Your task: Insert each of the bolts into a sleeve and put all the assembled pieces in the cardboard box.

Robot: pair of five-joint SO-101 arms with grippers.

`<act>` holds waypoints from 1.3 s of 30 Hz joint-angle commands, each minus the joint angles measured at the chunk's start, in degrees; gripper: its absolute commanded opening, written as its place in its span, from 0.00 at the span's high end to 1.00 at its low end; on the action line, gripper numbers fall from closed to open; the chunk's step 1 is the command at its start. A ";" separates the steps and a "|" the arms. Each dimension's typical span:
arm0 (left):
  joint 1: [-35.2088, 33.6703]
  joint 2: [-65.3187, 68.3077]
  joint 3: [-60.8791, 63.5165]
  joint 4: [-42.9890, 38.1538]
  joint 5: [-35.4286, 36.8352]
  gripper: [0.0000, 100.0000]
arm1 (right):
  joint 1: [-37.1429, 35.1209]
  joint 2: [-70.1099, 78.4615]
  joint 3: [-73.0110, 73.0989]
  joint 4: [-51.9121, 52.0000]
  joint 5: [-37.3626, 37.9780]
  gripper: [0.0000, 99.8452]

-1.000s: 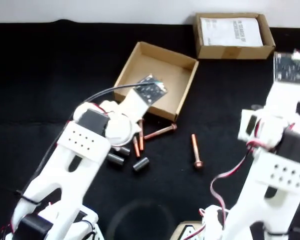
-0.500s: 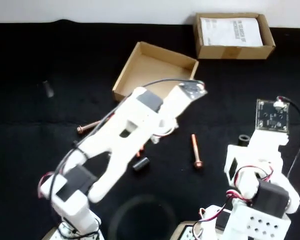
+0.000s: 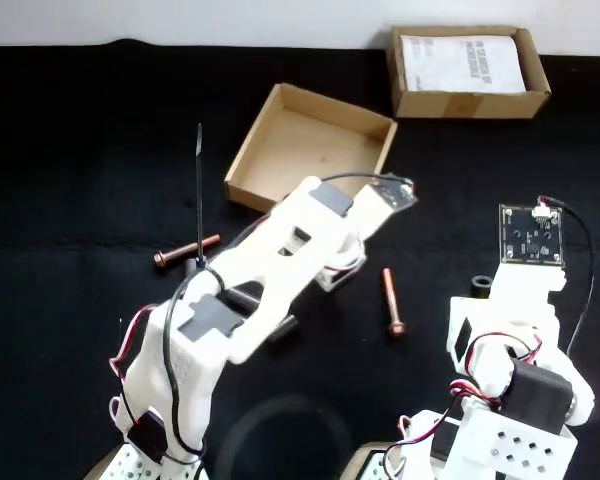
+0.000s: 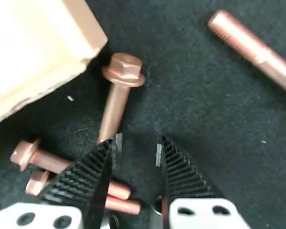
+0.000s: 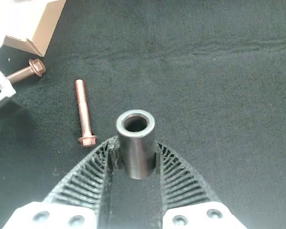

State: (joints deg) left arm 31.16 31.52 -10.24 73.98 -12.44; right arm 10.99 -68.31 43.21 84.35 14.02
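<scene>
- Shifted right: left gripper [image 4: 136, 145], now above bolt [image 4: 115, 102] by box [image 3: 332, 105] corner.
- Pulled back and lowered from far right edge: right gripper [image 5: 136, 142], with sleeve [image 5: 135, 149] in its grip now showing.
- Uncovered: left bolt [image 3: 185, 250], hidden earlier under left arm [image 3: 280, 260].
- Newly in sight: thin black strip [image 3: 198, 190], upright beside left arm.

We are holding our gripper [image 4: 136, 148] over the desk [image 4: 214, 95], jaws parted, with one fingertip [image 4: 107, 148] meeting a bolt [image 4: 117, 98] beside the cardboard box [image 4: 33, 47].
</scene>
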 commanded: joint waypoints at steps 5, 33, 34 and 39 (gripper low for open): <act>-1.98 2.86 -6.11 0.44 -2.90 0.86 | 0.48 -1.01 0.04 -1.01 0.79 0.99; -0.92 5.41 -17.63 6.15 -10.29 0.86 | 0.40 -1.01 4.35 -5.93 0.97 0.99; -1.01 6.20 -17.98 5.98 -10.90 0.86 | 0.40 -1.01 4.35 -6.02 0.97 0.99; -1.19 11.03 -21.05 5.80 -11.43 0.86 | 0.40 -1.01 4.26 -7.52 0.97 0.99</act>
State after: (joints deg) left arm 30.46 41.63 -28.00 80.31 -23.34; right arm 10.99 -68.31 47.78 77.93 14.55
